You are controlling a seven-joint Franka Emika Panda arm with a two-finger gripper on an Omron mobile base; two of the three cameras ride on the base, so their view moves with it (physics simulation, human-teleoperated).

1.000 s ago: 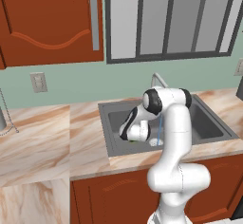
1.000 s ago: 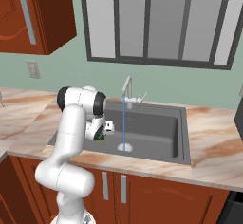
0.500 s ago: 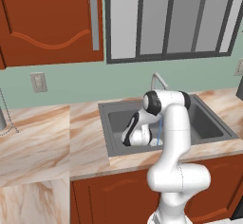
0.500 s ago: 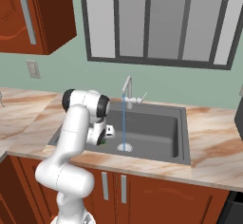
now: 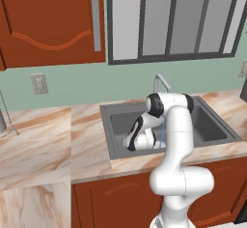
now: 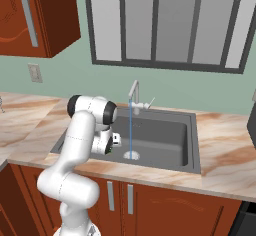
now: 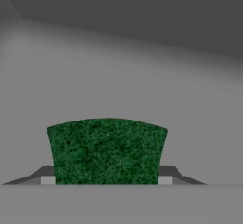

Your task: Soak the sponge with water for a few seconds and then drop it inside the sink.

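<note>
The marbled beige stone worktop (image 5: 43, 140) runs across the middle of the left base view, over red-brown wooden cabinet doors (image 5: 116, 200) along the bottom. Set into it right of centre is the large dark grey rectangular sink (image 5: 120, 125), with its raised rim and a round silver drain (image 6: 131, 155) seen near the centre of the right base view. A slim silver tap (image 6: 135, 96) stands at the sink's back edge, and a thin, straight, light-blue stream of water (image 6: 131, 127) falls from its spout down to the drain.

The white robot arm (image 5: 176, 140) bends down into the left part of the basin in both base views. Its gripper (image 7: 107, 180) sits at the bottom centre of the hand view, jaws clamped on the small green rectangular sponge (image 7: 107, 151), whose speckled green face fills the gap between the two dark fingers (image 7: 45, 174). Behind the sponge lies the plain grey sink floor. In the right base view the gripper (image 6: 113, 141) hangs just left of the water, apart from it.
</note>
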